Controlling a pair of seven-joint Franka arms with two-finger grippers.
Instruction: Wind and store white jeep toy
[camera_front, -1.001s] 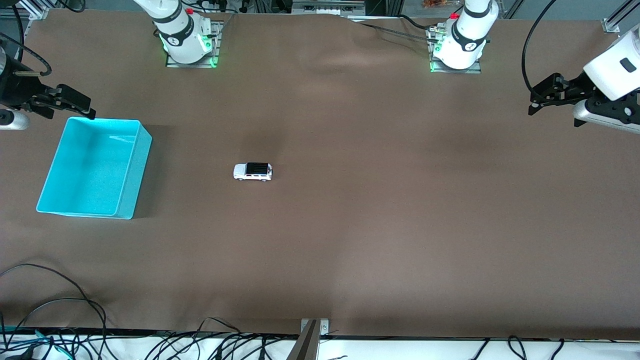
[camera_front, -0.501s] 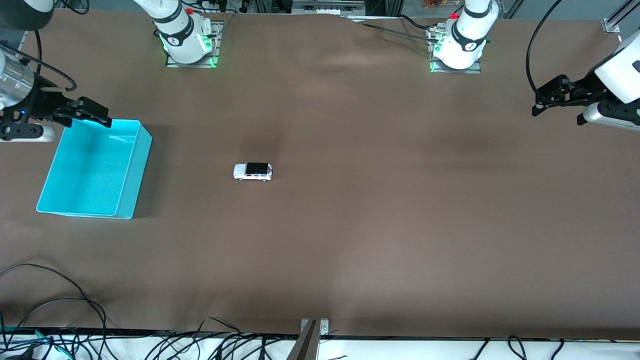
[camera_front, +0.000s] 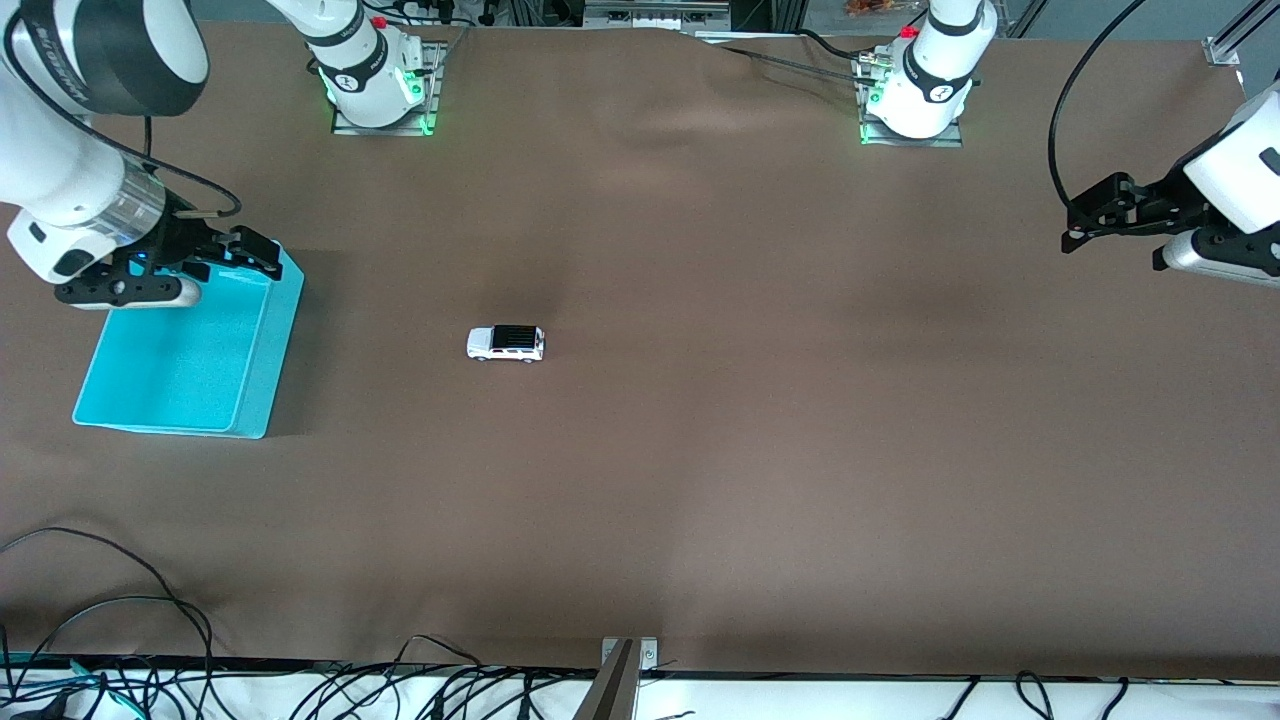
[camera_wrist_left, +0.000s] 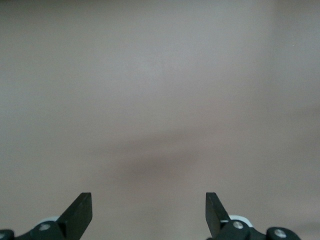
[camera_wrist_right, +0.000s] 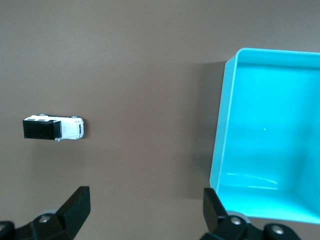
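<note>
The right hand (camera_front: 262, 255), fingers spread apart, is hovering over the turquoise bin (camera_front: 255, 375) corner; the left hand (camera_front: 1082, 210), also spread, is waiting over the surface (camera_front: 760, 450) at its own end. The white jeep toy (camera_front: 505, 343) is sitting on its wheels mid-surface, well apart from the bin. It is looking light, rigid and slippery-sided, probably best pinched across its flat flanks.

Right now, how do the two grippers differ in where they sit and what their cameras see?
The right gripper hangs over the turquoise bin's corner; the left gripper is over bare table at its own end. The right wrist view shows the white jeep toy and the bin; the left wrist view shows only table. Both are open and empty.
</note>
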